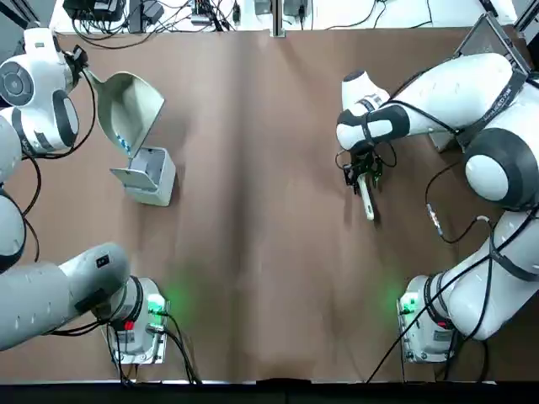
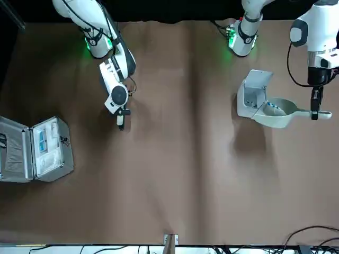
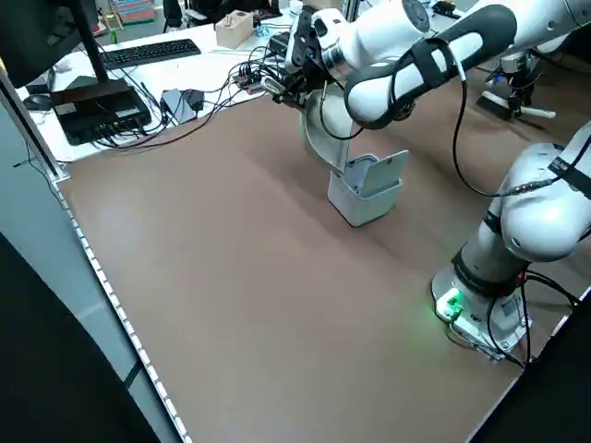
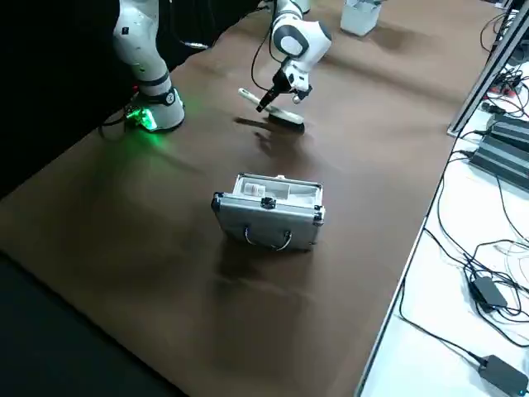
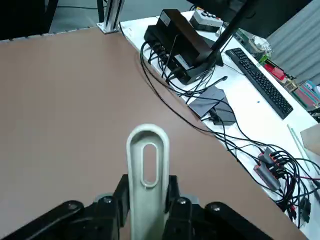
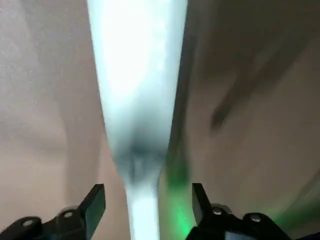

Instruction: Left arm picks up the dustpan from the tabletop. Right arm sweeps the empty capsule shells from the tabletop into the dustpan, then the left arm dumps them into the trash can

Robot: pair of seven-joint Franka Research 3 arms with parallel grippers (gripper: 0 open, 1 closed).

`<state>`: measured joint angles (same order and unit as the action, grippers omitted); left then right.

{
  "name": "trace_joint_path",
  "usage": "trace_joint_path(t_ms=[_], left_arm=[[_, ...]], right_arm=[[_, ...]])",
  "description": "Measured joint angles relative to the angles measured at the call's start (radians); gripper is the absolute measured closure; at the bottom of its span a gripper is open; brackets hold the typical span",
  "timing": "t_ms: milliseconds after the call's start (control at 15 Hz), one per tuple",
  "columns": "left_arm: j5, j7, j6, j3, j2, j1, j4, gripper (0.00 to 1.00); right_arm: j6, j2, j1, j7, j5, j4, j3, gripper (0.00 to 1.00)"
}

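One dustpan (image 1: 128, 105), one trash can (image 1: 150, 175), one slim white brush (image 1: 368, 199), one silver case (image 2: 36, 148), and two arms are on view. The capsule shells (image 2: 274, 106) show only as a small cluster of pale blue bits inside the pan; their number cannot be counted.

The dustpan is a cream-white plastic scoop with a flared, deep pan and a short straight handle ending in a slotted loop. It is held off the tabletop (image 1: 253, 210) at about 10 o'clock in the overhead view, tilted with its open lip down against the trash can's mouth, the shells gathered near that lower edge. The left gripper (image 5: 144, 200) has its fingers closed tight on the handle, one on each side, with the looped end sticking out beyond them.

The trash can is a small light grey box with its flip lid standing open, just at 5 o'clock of the dustpan and touching its lip.

The right gripper (image 1: 361, 172) sits at about 3 o'clock in the overhead view, low over the tabletop at the brush's handle end. Its fingers (image 6: 95, 202) stand apart on either side of the narrow handle, with gaps showing, so they are not clamped on it. The brush is tilted bristles down, its handle clear of the tabletop, pointing toward 6 o'clock from the gripper.

The silver case lies open near the right arm's side of the table, well apart from the dustpan.
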<state>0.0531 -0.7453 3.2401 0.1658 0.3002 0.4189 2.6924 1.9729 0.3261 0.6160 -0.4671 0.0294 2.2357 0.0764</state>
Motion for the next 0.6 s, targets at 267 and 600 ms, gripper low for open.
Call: trace_joint_path(t_ms=[267,600], left_arm=[[0.000,-0.067,0.000,0.002,0.000,0.000,0.005,0.67],[0.000,-0.104,0.000,0.002,0.000,0.017,0.007,0.67]], right_arm=[[-0.010,0.000,-0.002,0.000,0.000,-0.002,0.000,0.15],[-0.076,-0.004,-0.017,0.002,0.008,-0.042,0.000,0.14]])
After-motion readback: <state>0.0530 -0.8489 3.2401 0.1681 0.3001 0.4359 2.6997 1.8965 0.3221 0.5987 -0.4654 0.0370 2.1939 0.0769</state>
